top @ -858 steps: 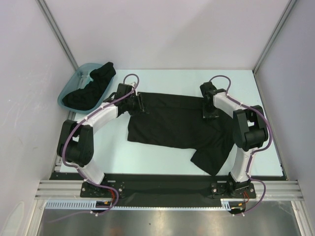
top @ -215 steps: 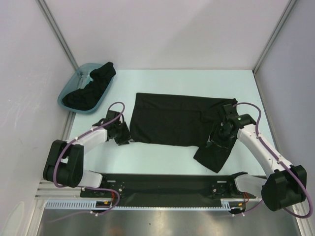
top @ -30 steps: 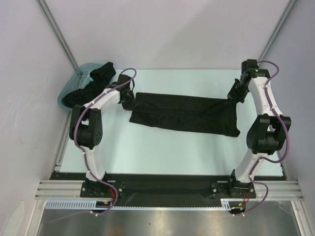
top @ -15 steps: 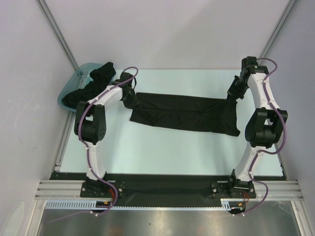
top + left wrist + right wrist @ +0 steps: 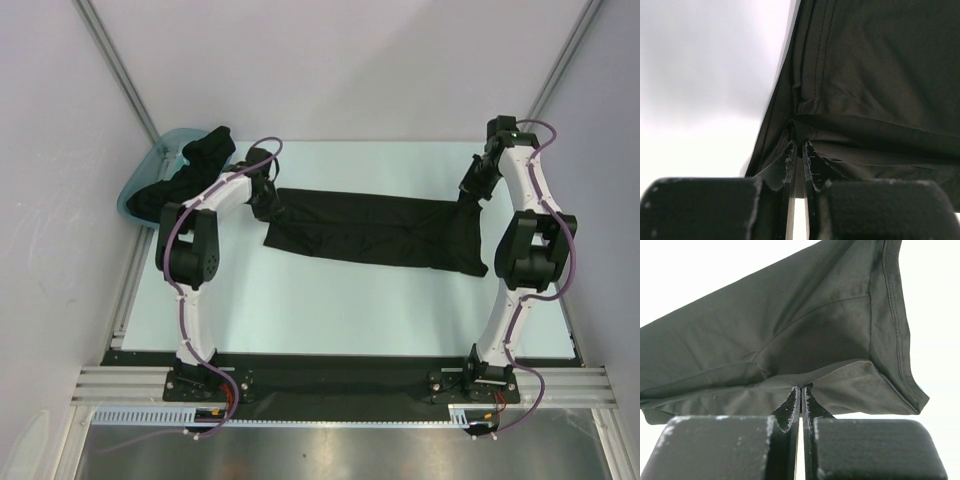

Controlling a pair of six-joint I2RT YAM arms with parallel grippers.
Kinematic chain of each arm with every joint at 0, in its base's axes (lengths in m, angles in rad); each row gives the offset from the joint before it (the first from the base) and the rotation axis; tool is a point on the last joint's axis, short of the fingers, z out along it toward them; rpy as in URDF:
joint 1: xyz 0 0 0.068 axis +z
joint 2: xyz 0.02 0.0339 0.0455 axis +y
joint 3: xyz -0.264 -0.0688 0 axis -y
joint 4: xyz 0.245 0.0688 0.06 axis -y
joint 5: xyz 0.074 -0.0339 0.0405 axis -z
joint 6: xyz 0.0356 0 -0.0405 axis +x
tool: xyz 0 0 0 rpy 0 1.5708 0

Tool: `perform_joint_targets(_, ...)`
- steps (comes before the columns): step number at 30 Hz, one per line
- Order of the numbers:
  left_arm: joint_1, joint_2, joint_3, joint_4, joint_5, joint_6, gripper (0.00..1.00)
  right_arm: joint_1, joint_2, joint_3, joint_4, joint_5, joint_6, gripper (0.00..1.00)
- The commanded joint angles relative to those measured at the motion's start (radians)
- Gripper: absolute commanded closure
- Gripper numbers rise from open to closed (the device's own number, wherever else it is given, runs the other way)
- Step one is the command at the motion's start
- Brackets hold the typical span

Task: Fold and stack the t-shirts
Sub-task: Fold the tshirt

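One black t-shirt (image 5: 370, 232) lies folded into a long strip across the far half of the table, stretched between both grippers. My left gripper (image 5: 266, 202) is shut on the strip's left end; in the left wrist view the narrow jaws (image 5: 799, 146) pinch a fold of the cloth (image 5: 880, 75). My right gripper (image 5: 468, 195) is shut on the right end. In the right wrist view its fingertips (image 5: 801, 389) nip the hem of the cloth (image 5: 790, 330), which hangs slightly lifted. More black t-shirts (image 5: 192, 168) are heaped in the tub.
A teal plastic tub (image 5: 133, 188) sits at the far left corner, partly off the table's edge. White walls and metal posts close in the back and sides. Both arms reach far from their bases at the near edge.
The right arm has stretched a little further back, its gripper rising, while the left gripper has come down. The shirt strip stays taut between them and has been folded over from a wider spread.
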Motion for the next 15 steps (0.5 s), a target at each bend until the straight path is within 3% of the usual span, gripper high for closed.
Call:
perform_joint_targets(1, 0.005, 0.005, 0.056, -0.006, -0.019, -0.006, 0.87, -0.008, 0.026, 0.059, 0.016, -0.003, -0.02, 1.0)
perform_joint_targets(15, 0.012, 0.023, 0.083, -0.022, -0.057, -0.012, 0.87, -0.011, 0.077, 0.113, 0.016, -0.001, -0.017, 1.0)
